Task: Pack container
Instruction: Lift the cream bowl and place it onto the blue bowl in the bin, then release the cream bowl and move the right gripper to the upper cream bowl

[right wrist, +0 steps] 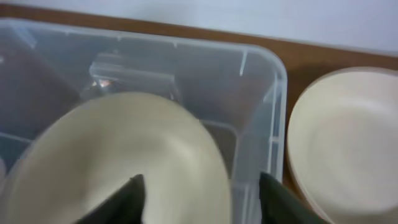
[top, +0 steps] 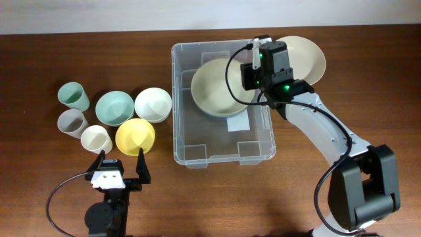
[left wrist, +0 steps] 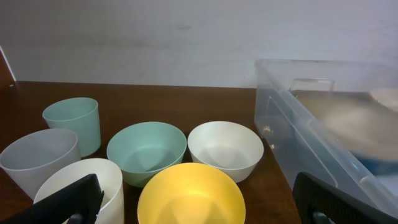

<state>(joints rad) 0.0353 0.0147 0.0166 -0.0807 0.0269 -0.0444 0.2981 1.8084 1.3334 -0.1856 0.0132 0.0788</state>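
The clear plastic container (top: 223, 158) stands at the table's middle, with a white label on its base. A cream plate (top: 212, 91) lies tilted inside its far half and also shows in the right wrist view (right wrist: 112, 155). My right gripper (top: 253, 66) hangs over the container's far right corner. Its fingers (right wrist: 200, 193) are half open, one over the plate and one over the container's wall (right wrist: 273, 106). My left gripper (top: 120, 160) is open and empty at the front left, just short of a yellow bowl (top: 135, 136). In the left wrist view its fingers (left wrist: 193, 205) flank that bowl (left wrist: 189, 196).
A second cream plate (top: 309, 56) lies on the table right of the container. At the left stand a teal bowl (top: 114, 108), a white bowl (top: 152, 105), a teal cup (top: 72, 96), a grey cup (top: 71, 122) and a white cup (top: 96, 139).
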